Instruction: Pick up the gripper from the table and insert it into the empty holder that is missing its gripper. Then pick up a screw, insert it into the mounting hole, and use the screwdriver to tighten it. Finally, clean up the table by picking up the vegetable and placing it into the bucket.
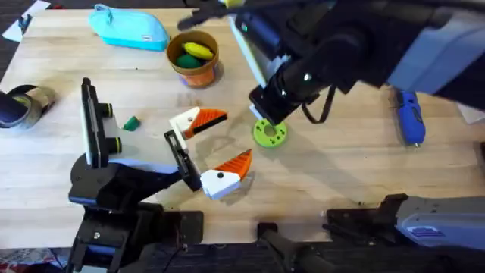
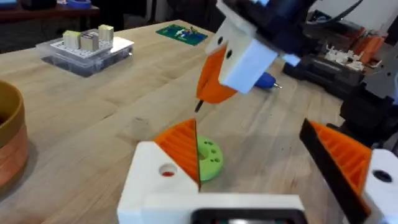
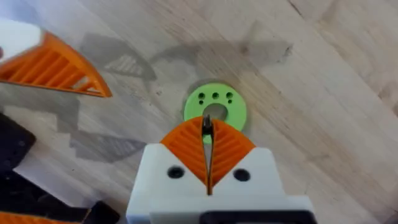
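My right pincer (image 3: 208, 146) clenched on screw (image 3: 207, 126) above green disc (image 3: 215, 101); left pincer (image 1: 206, 148) released, held above desk (image 1: 341, 159).

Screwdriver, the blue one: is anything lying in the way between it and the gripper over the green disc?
Nothing visible. The table between the right gripper and the screwdriver shows bare wood, though the arm hides part of it. The gripper is shut on a small dark screw.

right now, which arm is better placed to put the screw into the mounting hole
Right: its pincer is shut on a small dark screw above the green disc. The left pincer is open, holding nothing.
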